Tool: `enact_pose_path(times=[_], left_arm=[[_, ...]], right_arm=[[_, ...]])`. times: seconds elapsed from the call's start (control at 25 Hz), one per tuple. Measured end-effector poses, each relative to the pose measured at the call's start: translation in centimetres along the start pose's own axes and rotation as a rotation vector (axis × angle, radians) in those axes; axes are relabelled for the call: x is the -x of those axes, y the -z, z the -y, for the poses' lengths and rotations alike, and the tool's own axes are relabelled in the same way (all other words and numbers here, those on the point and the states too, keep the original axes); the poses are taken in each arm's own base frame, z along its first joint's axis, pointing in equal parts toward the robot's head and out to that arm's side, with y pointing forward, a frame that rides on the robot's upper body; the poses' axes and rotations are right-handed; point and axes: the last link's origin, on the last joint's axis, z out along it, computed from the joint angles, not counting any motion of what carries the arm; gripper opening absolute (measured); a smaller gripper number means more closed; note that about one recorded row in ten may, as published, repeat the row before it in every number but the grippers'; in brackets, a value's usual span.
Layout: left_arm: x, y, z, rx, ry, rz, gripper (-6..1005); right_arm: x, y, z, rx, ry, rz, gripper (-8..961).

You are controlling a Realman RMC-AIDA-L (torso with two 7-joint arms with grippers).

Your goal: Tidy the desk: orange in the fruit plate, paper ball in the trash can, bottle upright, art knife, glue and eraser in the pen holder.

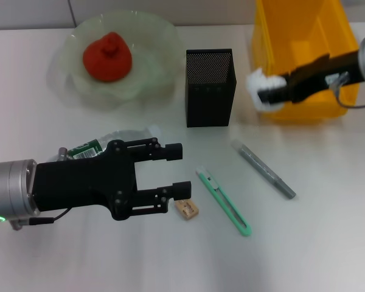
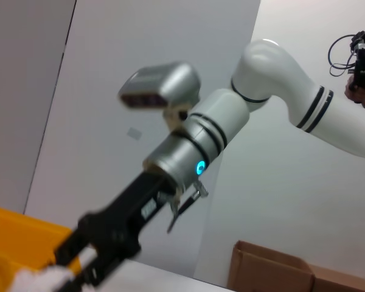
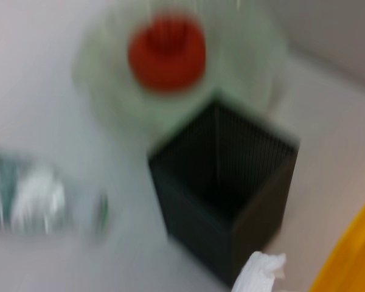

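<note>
The orange (image 1: pixel 107 56) (image 3: pixel 167 52) lies in the fruit plate (image 1: pixel 147 31) (image 3: pixel 94 79). My right gripper (image 1: pixel 269 94) is shut on the paper ball (image 1: pixel 257 89) (image 2: pixel 41 281) (image 3: pixel 259 274), held by the left wall of the yellow trash can (image 1: pixel 304 58) (image 2: pixel 12 237) (image 3: pixel 353 261). My left gripper (image 1: pixel 179 170) is open above the desk (image 1: pixel 328 243), its lower fingertip just beside the eraser (image 1: pixel 187 209). The bottle (image 1: pixel 88 148) (image 3: pixel 42 204) lies on its side, partly hidden under that arm. The art knife (image 1: pixel 224 201) and glue (image 1: pixel 263 169) lie right of the eraser. The pen holder (image 1: pixel 210 88) (image 3: pixel 225 194) stands upright.
The desk's far edge meets a grey wall behind the plate and bin. A cardboard box (image 2: pixel 280 271) stands off to the side in the left wrist view.
</note>
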Motion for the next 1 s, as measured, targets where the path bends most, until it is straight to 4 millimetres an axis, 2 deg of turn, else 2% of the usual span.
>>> enact_pose_path(times=[0.16, 0.32, 0.64, 0.76, 1.0], left_arm=[[0.1, -0.1, 0.1, -0.004, 0.001, 0.006, 675], [0.2, 0.0, 0.1, -0.008, 0.004, 0.006, 675], [0.2, 0.0, 0.0, -0.004, 0.004, 0.006, 674], [0.2, 0.0, 0.0, -0.002, 0.004, 0.004, 674], [0.2, 0.0, -0.1, -0.003, 0.006, 0.003, 674]], right_arm=[[0.1, 1.3, 1.5, -0.014, -0.070, 0.197, 523], [-0.2, 1.9, 4.0, -0.133, -0.135, 0.300, 521], [-1.1, 0.9, 6.7, -0.286, -0.148, 0.287, 528], [-1.8, 0.2, 7.2, -0.304, -0.174, 0.279, 543], [-2.3, 0.1, 7.4, -0.316, -0.189, 0.282, 571]])
